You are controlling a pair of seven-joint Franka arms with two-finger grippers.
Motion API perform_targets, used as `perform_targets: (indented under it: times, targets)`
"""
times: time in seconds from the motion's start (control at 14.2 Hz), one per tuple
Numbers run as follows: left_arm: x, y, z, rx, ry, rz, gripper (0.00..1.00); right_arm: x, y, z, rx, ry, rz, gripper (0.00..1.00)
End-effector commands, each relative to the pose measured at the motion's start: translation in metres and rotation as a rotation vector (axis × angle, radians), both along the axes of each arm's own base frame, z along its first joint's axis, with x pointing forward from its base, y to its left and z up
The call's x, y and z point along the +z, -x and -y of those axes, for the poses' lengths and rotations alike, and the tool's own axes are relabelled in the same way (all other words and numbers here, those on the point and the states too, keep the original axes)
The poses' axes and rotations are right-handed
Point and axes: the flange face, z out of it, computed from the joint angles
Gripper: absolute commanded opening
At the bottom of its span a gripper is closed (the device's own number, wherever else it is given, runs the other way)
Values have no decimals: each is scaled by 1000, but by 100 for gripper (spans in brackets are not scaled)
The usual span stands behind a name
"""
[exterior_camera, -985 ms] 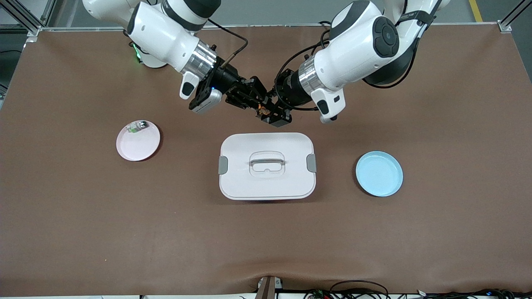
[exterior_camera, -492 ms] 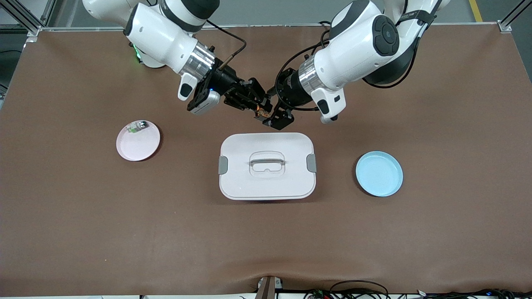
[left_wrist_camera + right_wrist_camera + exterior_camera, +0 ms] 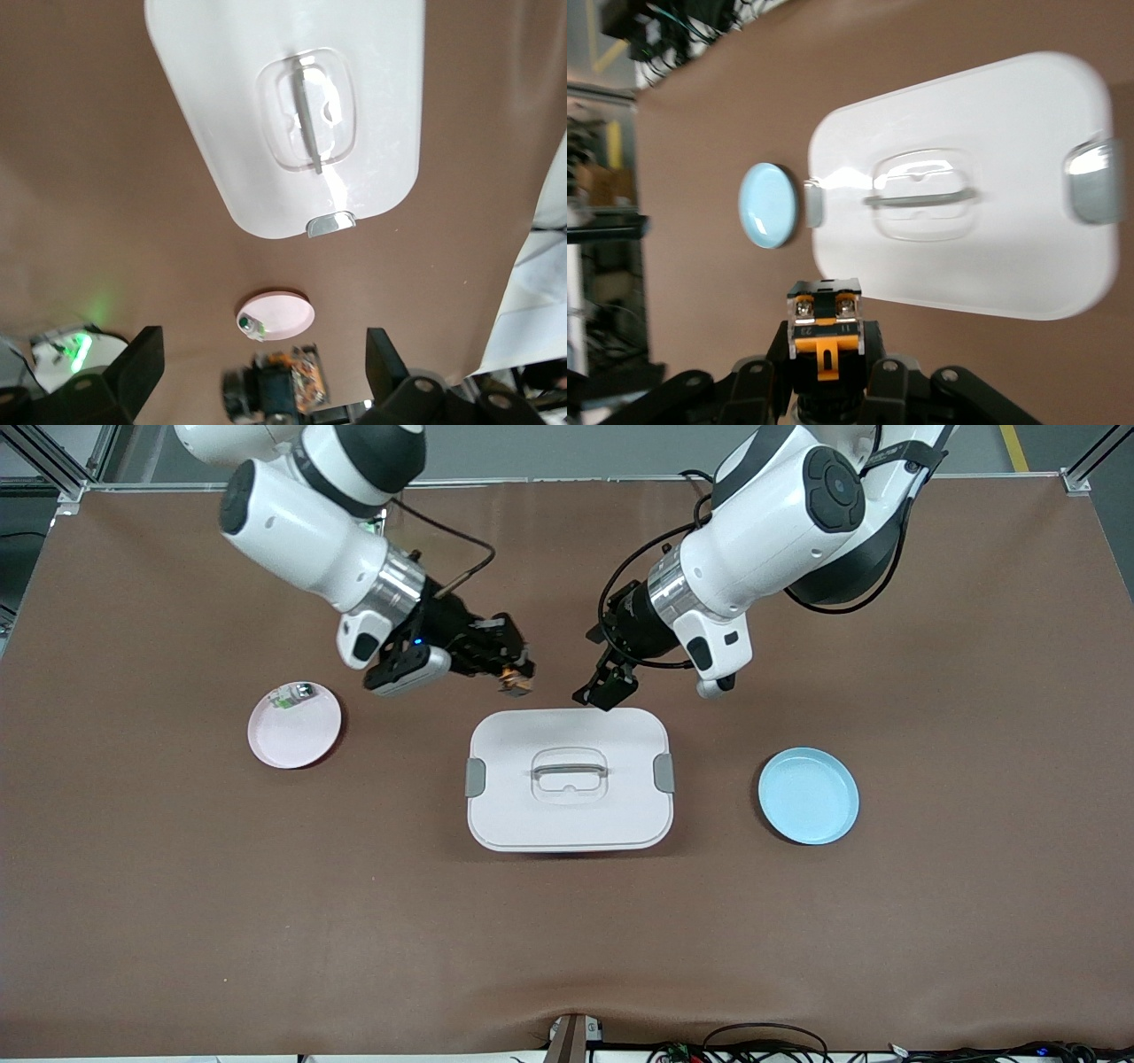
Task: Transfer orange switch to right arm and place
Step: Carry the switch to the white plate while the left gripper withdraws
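Observation:
The orange switch (image 3: 514,683) is a small black part with an orange end. My right gripper (image 3: 509,674) is shut on it and holds it over the bare table, just on the robots' side of the white box. In the right wrist view the switch (image 3: 824,335) sits upright between the fingers (image 3: 757,381). My left gripper (image 3: 607,689) is open and empty, just over the white box's edge nearest the robots. In the left wrist view its fingers (image 3: 135,367) stand wide apart, and the switch (image 3: 301,376) shows farther off in the right gripper.
A white lidded box (image 3: 569,824) with a handle stands mid-table. A blue plate (image 3: 808,795) lies toward the left arm's end. The pink plate holds a small clear-green-silver part (image 3: 292,693).
The two grippers were together at the switch. The left gripper let go and drew back. The right gripper moved toward the pink plate with the switch.

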Motion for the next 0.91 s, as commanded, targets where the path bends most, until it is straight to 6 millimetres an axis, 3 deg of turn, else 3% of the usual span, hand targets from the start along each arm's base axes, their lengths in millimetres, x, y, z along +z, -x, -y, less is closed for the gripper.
perform_targets:
  times: [0.0, 0.28, 0.42, 0.7, 0.84]
  targets:
    - [1, -8, -21, -118, -33, 81, 100, 8, -21, 45, 196, 142, 80, 0]
    - [0, -25, -72, -306, -93, 118, 100, -8, -45, 129, 417, 214, 134, 0]
    - [3, -34, -101, -349, -110, 120, 100, -22, -56, 176, 542, 356, 157, 0]
    - [1, -49, -159, -526, -178, 166, 100, -50, -56, 211, 732, 510, 164, 0]
    - [8, -57, -177, -585, -201, 221, 100, -67, -57, 238, 805, 526, 184, 0]
